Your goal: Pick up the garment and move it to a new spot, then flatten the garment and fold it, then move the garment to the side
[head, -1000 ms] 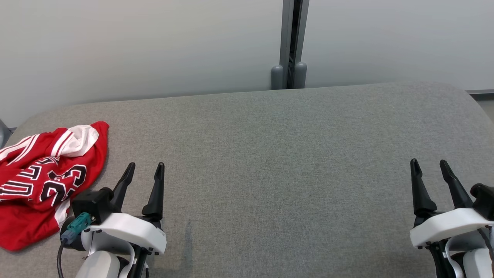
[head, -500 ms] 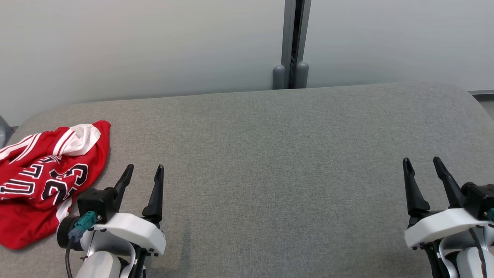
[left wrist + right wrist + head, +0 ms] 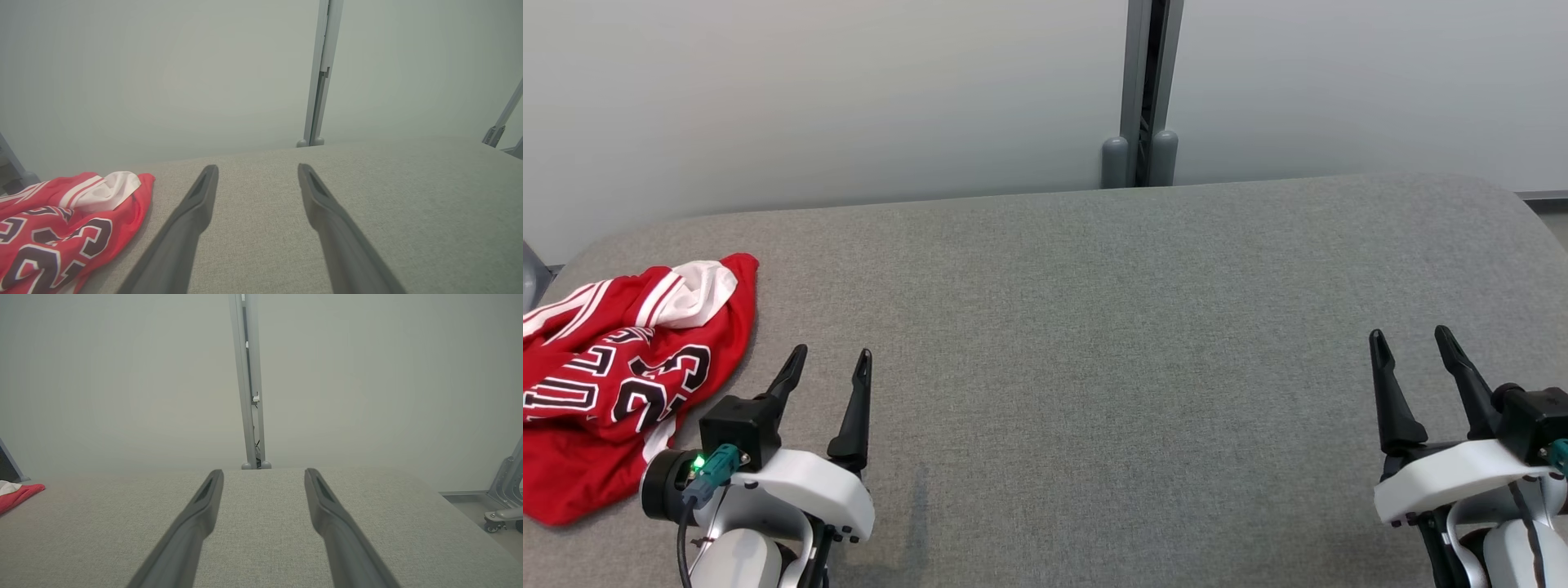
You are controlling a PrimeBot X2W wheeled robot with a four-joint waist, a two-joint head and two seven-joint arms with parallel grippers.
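The garment (image 3: 613, 367) is a red jersey with white trim and black numbers, crumpled at the far left of the grey fabric surface (image 3: 1094, 327). The left wrist view has the garment (image 3: 61, 220) at its lower left, and its red edge (image 3: 16, 495) peeks in at the left of the right wrist view. My left gripper (image 3: 832, 358) stands open just right of the garment, apart from it, nothing between its fingers (image 3: 196, 208). My right gripper (image 3: 1409, 339) is open at the lower right, far from the garment, its fingers (image 3: 322, 502) over bare fabric.
A pale wall with a grey vertical post (image 3: 1143, 90) rises behind the surface's rounded far edge. A metal frame leg with a caster (image 3: 502, 490) stands on the floor off the surface's right end.
The right gripper has shifted a little left and the left wrist has settled slightly lower; the view has drifted a touch. The garment lies as before and both grippers stay open.
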